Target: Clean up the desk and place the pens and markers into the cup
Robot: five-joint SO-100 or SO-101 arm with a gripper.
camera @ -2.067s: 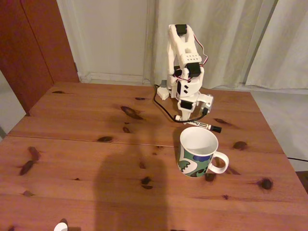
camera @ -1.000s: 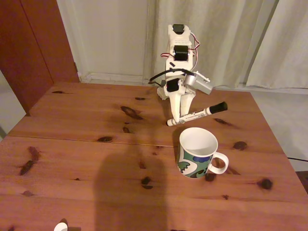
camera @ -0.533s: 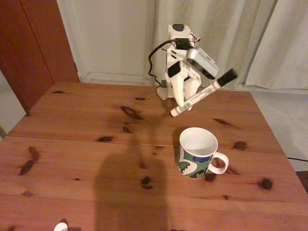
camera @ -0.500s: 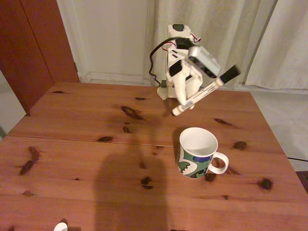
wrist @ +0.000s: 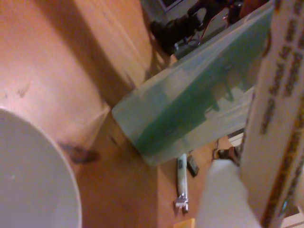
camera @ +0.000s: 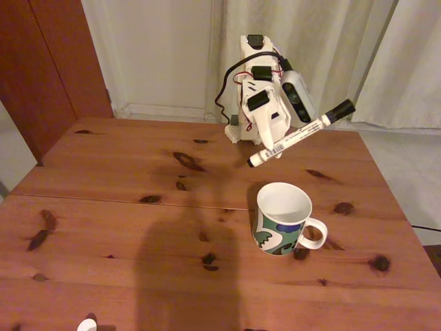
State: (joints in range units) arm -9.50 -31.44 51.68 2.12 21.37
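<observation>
One white two-finger gripper (camera: 272,140) in the fixed view, raised above the far edge of the reddish-brown wooden desk (camera: 110,227). Its fingers are pressed onto one slim white marker with a black cap and black printed label (camera: 300,134), gripped near the lower, uncapped end. The marker is off the desk, tilted: black cap up and to the right, black tip down and to the left. The tip hangs above and behind the far rim of the mug, apart from it.

One white ceramic mug with a green and blue leaf pattern (camera: 281,229) stands upright on the desk, right of centre, handle pointing toward the right edge. Interior white, nothing seen inside. One small white round object (camera: 87,325) sits at the near edge, left part, cut off by the frame. Pale curtains (camera: 386,55) hang behind the far edge.

Wrist view: one translucent greenish finger (wrist: 190,104) crosses the frame diagonally. The marker's barrel (wrist: 275,118), label text blurred, runs along the right side, against the gripper. The mug's white rim and interior (wrist: 33,180) fill the lower left corner, below the gripper. Wood grain between.
</observation>
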